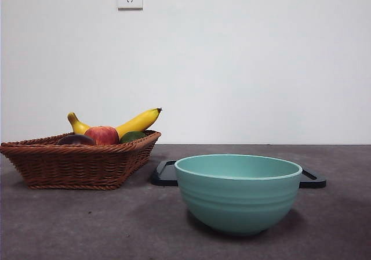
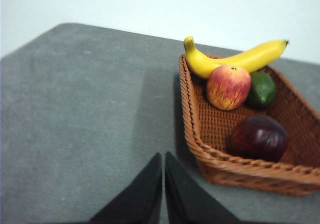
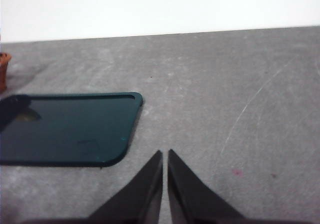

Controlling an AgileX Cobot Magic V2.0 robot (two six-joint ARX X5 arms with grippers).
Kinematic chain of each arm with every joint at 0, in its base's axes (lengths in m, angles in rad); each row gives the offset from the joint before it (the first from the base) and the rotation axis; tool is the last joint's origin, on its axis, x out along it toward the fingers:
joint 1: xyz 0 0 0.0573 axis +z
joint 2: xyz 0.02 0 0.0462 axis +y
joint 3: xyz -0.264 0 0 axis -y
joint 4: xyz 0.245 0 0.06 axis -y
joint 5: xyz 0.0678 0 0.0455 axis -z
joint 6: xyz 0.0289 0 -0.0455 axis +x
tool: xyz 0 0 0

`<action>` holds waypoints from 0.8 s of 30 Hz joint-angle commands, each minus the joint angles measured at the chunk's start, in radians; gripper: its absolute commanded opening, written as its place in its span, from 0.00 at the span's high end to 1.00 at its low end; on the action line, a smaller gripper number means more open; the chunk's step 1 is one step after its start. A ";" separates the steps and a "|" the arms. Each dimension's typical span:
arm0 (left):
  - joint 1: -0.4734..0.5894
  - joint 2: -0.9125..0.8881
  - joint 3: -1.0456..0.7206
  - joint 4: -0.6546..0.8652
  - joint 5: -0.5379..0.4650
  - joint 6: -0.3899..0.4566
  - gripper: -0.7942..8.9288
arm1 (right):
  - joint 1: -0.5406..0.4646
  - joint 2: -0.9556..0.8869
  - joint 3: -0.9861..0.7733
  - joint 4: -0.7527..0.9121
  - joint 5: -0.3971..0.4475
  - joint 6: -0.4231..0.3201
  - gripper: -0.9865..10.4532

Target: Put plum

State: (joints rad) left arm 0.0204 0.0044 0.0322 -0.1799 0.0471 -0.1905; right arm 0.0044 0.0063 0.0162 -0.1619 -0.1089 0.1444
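The plum [image 2: 259, 137] lies in the wicker basket [image 2: 200, 129], in the corner nearest the left end effector [image 2: 164, 184], with the apple [image 2: 228, 86], a dark green fruit [image 2: 261, 89] and the banana [image 2: 235, 59] farther back in the same basket. In the left wrist view the left end effector hangs over bare grey surface [image 2: 80, 124] just outside the basket's rim, its two jaws pressed nearly together and holding nothing; the plum sits ahead of it and off to one side, across the woven wall. So the coming reach likely turns on a sideways shift over the rim before any descent.

The plum is round, so no long axis dictates the wrist angle.

The right end effector [image 3: 165, 184] is likewise closed and empty, over the surface beside the dark tray [image 3: 70, 129], with only a sliver of the basket in its view. The left arm is clearly the nearer one. In the front view a teal bowl [image 1: 237, 193] stands in front of the tray, well apart from the basket.
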 commanded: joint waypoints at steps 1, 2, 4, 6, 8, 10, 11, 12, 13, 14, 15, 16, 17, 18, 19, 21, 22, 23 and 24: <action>0.002 -0.001 -0.017 -0.008 -0.003 -0.103 0.91 | -0.002 -0.003 -0.003 0.004 -0.011 0.082 0.91; 0.002 -0.001 -0.015 -0.009 -0.002 -0.115 0.91 | -0.002 -0.003 -0.003 0.004 -0.021 0.087 0.91; 0.002 -0.001 -0.008 -0.010 -0.002 -0.139 0.91 | -0.002 -0.003 -0.002 0.003 -0.029 0.108 0.91; 0.002 -0.001 0.003 -0.013 -0.002 -0.169 0.91 | -0.002 -0.003 0.005 0.002 -0.029 0.140 0.91; 0.002 -0.001 0.017 -0.016 -0.002 -0.183 0.91 | -0.002 -0.003 0.020 0.002 -0.029 0.163 0.91; 0.002 0.000 0.040 -0.034 -0.002 -0.206 0.91 | -0.002 -0.002 0.047 -0.001 -0.029 0.167 0.91; 0.002 0.001 0.051 -0.046 -0.002 -0.213 0.91 | -0.002 -0.002 0.061 -0.003 -0.029 0.167 0.91; 0.002 0.003 0.069 -0.062 -0.001 -0.220 0.91 | -0.002 -0.002 0.080 -0.005 -0.029 0.167 0.91; 0.002 0.006 0.085 -0.073 0.004 -0.219 0.91 | -0.002 -0.002 0.096 -0.009 -0.029 0.167 0.91; 0.002 0.011 0.106 -0.086 0.012 -0.219 0.91 | -0.002 -0.001 0.114 -0.015 -0.028 0.167 0.91; 0.002 0.018 0.128 -0.096 0.018 -0.219 0.91 | -0.002 0.005 0.141 -0.026 -0.028 0.166 0.91; 0.002 0.027 0.148 -0.102 0.024 -0.219 0.91 | -0.002 0.012 0.161 -0.035 -0.028 0.166 0.91; 0.002 0.039 0.173 -0.109 0.029 -0.219 0.91 | -0.002 0.020 0.183 -0.046 -0.028 0.166 0.91; 0.002 0.055 0.200 -0.119 0.032 -0.218 0.91 | -0.002 0.034 0.214 -0.064 -0.029 0.166 0.91; 0.002 0.071 0.224 -0.128 0.032 -0.217 0.91 | -0.002 0.047 0.236 -0.076 -0.029 0.166 0.91; 0.002 0.115 0.282 -0.158 0.039 -0.208 0.91 | -0.002 0.088 0.303 -0.116 -0.040 0.156 0.91; 0.002 0.140 0.311 -0.172 0.057 -0.196 0.91 | -0.002 0.109 0.330 -0.132 -0.051 0.150 0.91; 0.002 0.166 0.338 -0.185 0.082 -0.180 0.91 | -0.002 0.133 0.362 -0.153 -0.062 0.139 0.91; 0.002 0.198 0.370 -0.203 0.109 -0.159 0.91 | -0.002 0.163 0.397 -0.176 -0.079 0.125 0.91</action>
State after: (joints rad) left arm 0.0212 0.1772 0.3664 -0.3809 0.1318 -0.3904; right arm 0.0044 0.1467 0.3767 -0.3321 -0.1761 0.2901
